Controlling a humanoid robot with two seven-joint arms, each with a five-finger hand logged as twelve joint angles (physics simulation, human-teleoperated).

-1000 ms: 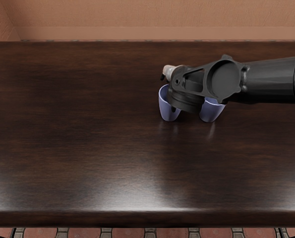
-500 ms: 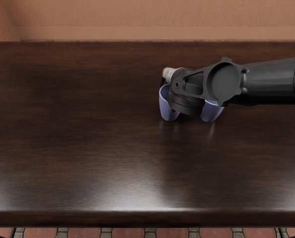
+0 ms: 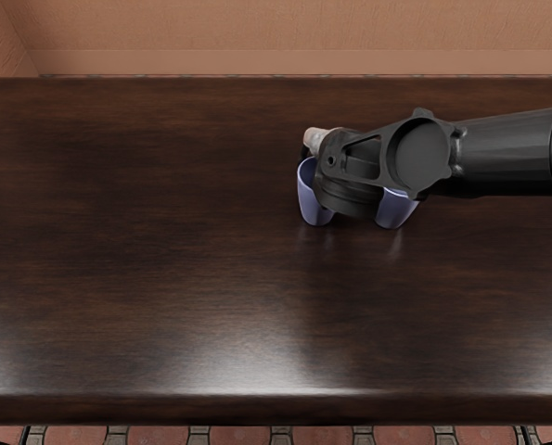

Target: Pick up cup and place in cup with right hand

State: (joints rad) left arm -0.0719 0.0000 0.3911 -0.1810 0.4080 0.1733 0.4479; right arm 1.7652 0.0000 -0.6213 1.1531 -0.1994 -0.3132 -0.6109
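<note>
While your right arm is reaching in from the picture's right edge, its dark wrist (image 3: 350, 185) is hanging over the space between two violet-blue cups and covering parts of both. You are seeing the right hand (image 3: 316, 139) only as a pale piece that is poking out past the far side of the left-side cup (image 3: 313, 199); the wrist is hiding the rest, so you cannot tell whether the hand is spreading, pressing together or pinching that cup. The left-side cup is standing about upright, its rim showing just below the pale piece, its base showing at the worktop (image 3: 146, 278); whether it is touching the wood, you cannot tell. The right-side cup (image 3: 393, 211) is appearing under the near side of the arm, its base apart from the other's. Behind the worktop, a plain orange-brown wall (image 3: 257, 32) is running across your view.
</note>
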